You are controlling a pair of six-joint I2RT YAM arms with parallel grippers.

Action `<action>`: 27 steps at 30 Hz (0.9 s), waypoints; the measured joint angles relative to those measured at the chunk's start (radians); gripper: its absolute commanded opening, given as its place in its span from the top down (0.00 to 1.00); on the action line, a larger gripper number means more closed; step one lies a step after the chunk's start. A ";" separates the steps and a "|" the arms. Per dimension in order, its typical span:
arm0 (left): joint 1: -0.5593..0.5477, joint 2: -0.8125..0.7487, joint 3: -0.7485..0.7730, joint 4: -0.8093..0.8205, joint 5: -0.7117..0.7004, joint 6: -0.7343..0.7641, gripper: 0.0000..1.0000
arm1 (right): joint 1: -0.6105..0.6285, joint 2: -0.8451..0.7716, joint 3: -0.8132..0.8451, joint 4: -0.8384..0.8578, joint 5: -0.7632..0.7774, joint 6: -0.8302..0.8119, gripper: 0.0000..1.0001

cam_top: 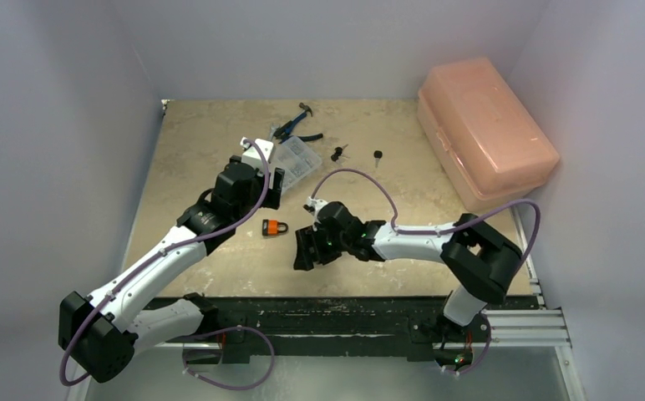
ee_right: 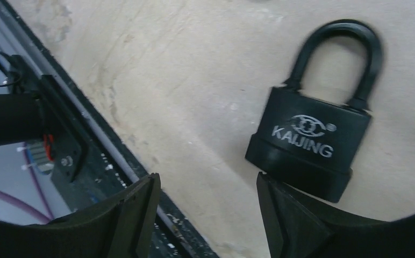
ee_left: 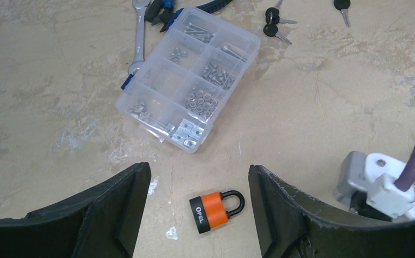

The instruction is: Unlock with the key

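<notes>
1. My left arm stretches from the lower left corner diagonally up to centre-left of the top view, wrist tipped down at the table (cam_top: 369, 209).
2. The left gripper (ee_left: 197, 185) has its fingers spread wide with nothing in them. The orange padlock (ee_left: 216, 210) lies flat in the gap, low in the wrist frame, touching neither finger.
3. My right arm is folded, with the elbow at the right edge and the forearm running left to mid-frame.
4. The right gripper (ee_right: 208, 196) is spread apart too. A black padlock (ee_right: 313, 137) sits in the right half of that wrist view, base right up against one finger (ee_right: 288, 215). I can't tell if they touch.
5. The keys (ee_left: 275, 24) are at the top of the left wrist frame, just right of the clear parts box (ee_left: 189, 75), well away from both claws.
</notes>
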 measured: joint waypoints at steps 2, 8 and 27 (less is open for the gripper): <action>0.000 0.001 0.000 0.000 0.000 0.000 0.29 | 0.013 0.028 0.021 0.025 -0.018 0.023 0.27; 0.000 0.002 0.000 -0.001 -0.004 0.000 0.29 | 0.016 0.121 0.100 0.055 -0.017 0.050 0.27; 0.000 0.003 0.000 -0.013 -0.010 0.000 0.29 | -0.019 0.188 0.232 0.007 0.068 -0.015 0.25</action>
